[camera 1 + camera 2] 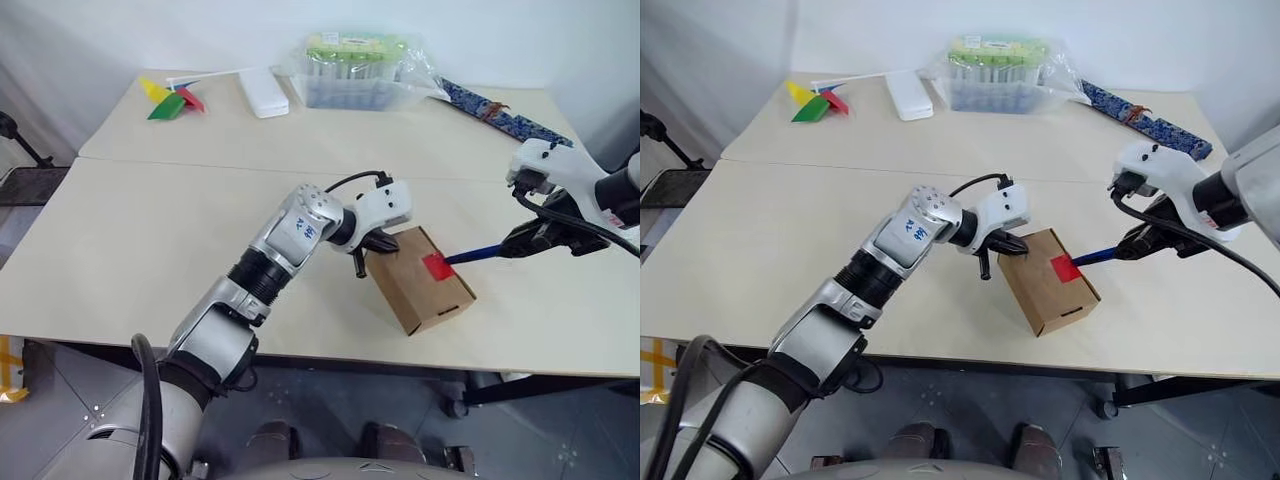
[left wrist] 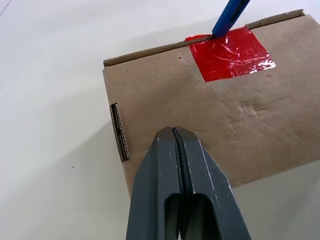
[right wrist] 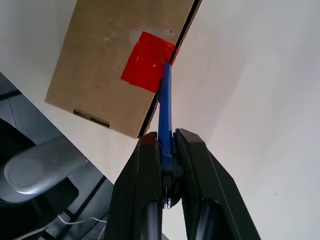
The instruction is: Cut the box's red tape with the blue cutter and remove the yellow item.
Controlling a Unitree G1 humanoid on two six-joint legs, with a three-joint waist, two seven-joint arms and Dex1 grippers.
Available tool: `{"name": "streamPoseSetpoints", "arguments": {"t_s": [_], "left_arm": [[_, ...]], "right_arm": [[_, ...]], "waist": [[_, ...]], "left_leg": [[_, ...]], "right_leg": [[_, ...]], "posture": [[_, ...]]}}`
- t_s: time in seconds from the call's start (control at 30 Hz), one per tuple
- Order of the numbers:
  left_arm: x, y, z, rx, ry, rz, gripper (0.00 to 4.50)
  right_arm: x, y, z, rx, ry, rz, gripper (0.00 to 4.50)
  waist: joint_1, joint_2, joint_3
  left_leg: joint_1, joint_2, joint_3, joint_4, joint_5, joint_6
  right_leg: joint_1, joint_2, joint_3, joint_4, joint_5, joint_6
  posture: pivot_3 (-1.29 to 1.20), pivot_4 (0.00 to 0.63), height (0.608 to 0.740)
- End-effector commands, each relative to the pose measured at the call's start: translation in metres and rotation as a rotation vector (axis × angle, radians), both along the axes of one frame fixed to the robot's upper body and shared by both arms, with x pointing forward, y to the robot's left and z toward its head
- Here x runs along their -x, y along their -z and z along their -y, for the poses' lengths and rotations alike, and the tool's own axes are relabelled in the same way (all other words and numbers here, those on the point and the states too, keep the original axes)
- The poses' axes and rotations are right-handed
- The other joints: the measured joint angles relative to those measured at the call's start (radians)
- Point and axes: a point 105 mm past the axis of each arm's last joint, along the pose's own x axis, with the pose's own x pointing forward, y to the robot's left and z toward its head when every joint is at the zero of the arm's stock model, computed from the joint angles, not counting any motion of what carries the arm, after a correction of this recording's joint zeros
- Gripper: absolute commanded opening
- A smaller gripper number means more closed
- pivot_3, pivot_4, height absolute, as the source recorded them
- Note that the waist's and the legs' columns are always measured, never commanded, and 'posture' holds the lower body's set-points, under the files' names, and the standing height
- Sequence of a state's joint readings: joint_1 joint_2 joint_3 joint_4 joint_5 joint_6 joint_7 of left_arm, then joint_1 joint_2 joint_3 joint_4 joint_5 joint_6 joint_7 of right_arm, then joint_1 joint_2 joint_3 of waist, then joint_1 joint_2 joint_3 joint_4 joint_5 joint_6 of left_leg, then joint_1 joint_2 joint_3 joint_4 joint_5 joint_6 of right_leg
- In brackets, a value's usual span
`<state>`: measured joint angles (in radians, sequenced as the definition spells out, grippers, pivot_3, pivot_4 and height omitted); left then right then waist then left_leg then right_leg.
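You've got the pinwheel (image 1: 172,100) far back on the left of the table (image 1: 120,250), w/ a white case (image 1: 264,93) just to its right. Next along the back edge is the clear tub w/ the green lid (image 1: 358,68), then a long blue patterned strip (image 1: 505,115) running toward the back right corner.

Nearer you, the left gripper (image 1: 368,252) reaches in from the left, its 2 fingers (image 2: 180,190) pressed fully together, nothing between them. In the left wrist view the tips sit over the left part of the box (image 1: 418,281) lid; you can't tell from the pics if they actually touch the cardboard.

The box sits near the front edge, right of center, turned at an angle, lid flaps down. The red tape (image 1: 438,267) is stuck on the lid at the edge facing the right arm and wraps over that edge.

On the right, the right gripper (image 3: 167,150) is clamped on the blue cutter (image 3: 164,107), which sticks out past the 2 fingers toward the box. Its tip meets the tape right at the lid's edge, where the flap seam runs. The tape looks wrinkled and already slit along the lid's edge up to the cutter.
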<state>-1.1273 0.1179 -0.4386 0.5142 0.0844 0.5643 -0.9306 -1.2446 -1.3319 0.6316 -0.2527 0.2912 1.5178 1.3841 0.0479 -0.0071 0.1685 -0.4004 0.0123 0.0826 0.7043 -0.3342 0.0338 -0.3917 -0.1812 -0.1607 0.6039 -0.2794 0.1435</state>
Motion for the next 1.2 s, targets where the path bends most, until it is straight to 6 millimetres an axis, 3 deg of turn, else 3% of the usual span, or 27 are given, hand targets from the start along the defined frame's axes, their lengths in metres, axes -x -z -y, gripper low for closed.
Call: {"name": "streamPoseSetpoints", "arguments": {"t_s": [0.03,0.3,0.5,0.8,0.97,1.2], "left_arm": [[0.001,0.048,-0.013,-0.141,-0.065,-0.09,0.01],[0.001,0.049,-0.014,-0.137,-0.079,-0.089,0.01],[0.001,0.048,-0.011,-0.127,-0.086,-0.09,0.01],[-0.001,0.048,-0.009,-0.12,-0.093,-0.089,0.01],[0.009,0.04,0.0,-0.103,-0.035,-0.113,0.01],[0.014,0.037,-0.011,-0.128,-0.012,-0.153,0.01]], "right_arm": [[0.013,0.025,0.002,0.065,-0.066,-0.123,0.14],[0.028,0.028,-0.001,0.067,-0.129,-0.17,0.14],[0.024,0.023,-0.005,0.02,-0.112,-0.159,0.14],[0.042,0.023,-0.008,0.014,-0.196,-0.207,0.14],[0.024,0.027,-0.015,-0.018,-0.125,-0.181,0.14],[-0.001,0.029,-0.007,0.01,-0.051,-0.109,0.14]], "waist": [[0.003,-0.001,-0.001],[0.002,-0.001,-0.002],[0.002,-0.001,-0.002],[0.003,-0.001,-0.002],[-0.009,-0.006,-0.007],[-0.039,-0.009,-0.012]], "left_leg": [[0.0,0.0,0.0,0.0,0.0,0.0],[0.0,0.0,0.0,0.0,0.0,0.0],[0.0,0.0,0.0,0.0,0.0,0.0],[-0.001,0.0,0.0,0.0,-0.001,0.001],[0.0,0.001,0.0,0.0,-0.001,0.001],[0.003,0.003,0.001,-0.001,-0.001,0.0]], "right_leg": [[0.0,0.0,0.0,-0.001,0.0,0.0],[0.0,0.0,0.0,-0.002,0.0,0.0],[0.001,0.0,0.0,-0.002,0.0,0.0],[0.0,0.0,0.0,-0.003,0.0,0.0],[0.001,0.0,0.0,-0.003,0.0,0.0],[0.001,0.001,0.001,-0.001,0.0,0.0]], "posture": [[0.0,0.15,0.74],[0.0,0.15,0.74],[0.0,0.15,0.74],[0.0,0.15,0.74],[0.0,0.15,0.74],[0.0,0.15,0.74]]}}
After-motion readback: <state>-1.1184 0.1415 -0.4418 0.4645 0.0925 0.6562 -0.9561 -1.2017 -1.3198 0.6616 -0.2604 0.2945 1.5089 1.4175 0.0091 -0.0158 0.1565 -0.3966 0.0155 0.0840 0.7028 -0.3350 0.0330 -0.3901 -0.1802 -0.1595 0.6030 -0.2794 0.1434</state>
